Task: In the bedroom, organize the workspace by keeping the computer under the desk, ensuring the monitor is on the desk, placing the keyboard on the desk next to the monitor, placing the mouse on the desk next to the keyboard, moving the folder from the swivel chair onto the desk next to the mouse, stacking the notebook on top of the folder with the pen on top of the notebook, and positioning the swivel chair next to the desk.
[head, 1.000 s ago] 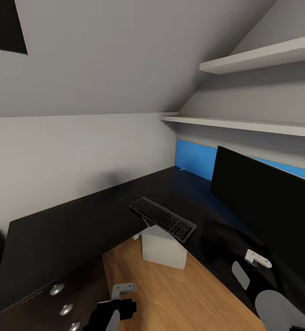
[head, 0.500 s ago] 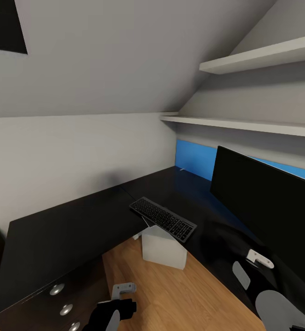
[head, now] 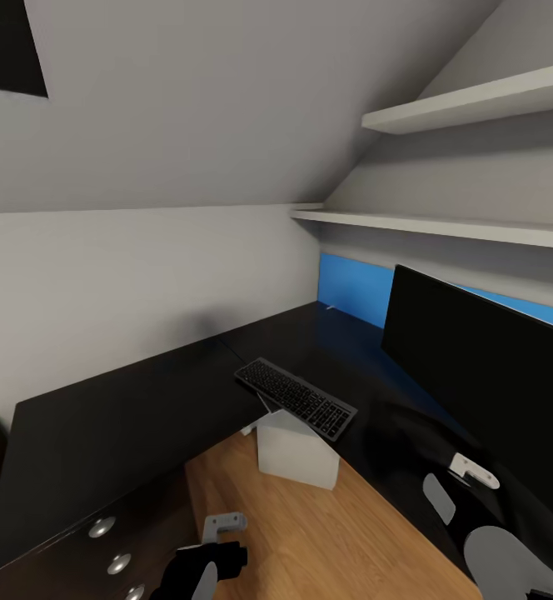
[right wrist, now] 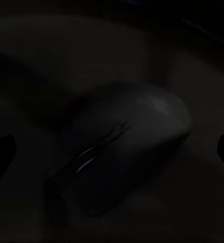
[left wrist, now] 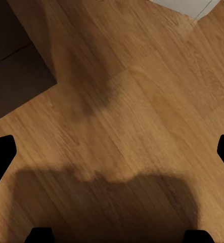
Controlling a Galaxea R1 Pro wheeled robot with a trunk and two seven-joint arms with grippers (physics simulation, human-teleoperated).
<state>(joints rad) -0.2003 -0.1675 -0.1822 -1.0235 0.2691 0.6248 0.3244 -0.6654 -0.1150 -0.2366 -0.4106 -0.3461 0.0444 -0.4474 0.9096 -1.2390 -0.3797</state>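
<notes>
The right claw [right wrist: 117, 147] hangs low over the black worktop [head: 127, 425] in front of the monitor [head: 485, 375], and its camera looks straight down on the mouse [right wrist: 122, 167] – a small dark rounded body lying on the glossy surface. The fingers stand wide apart at both sides of the mouse and do not touch it, so the claw is spread. I judge that the step in hand is to take the mouse and put it beside the keyboard [head: 295, 397], which lies at the inner corner of the worktop, with the computer [head: 297, 450] on the floor just under that corner. To do it well, the claw should come down centred over the mouse and close across its narrow width, not along its length – the rounded shell can slip out if the grip is too high. The left claw [head: 218, 554] waits low over the wooden floor [left wrist: 122, 101] near the drawers [head: 114, 546]; its fingers are also spread and hold nothing
</notes>
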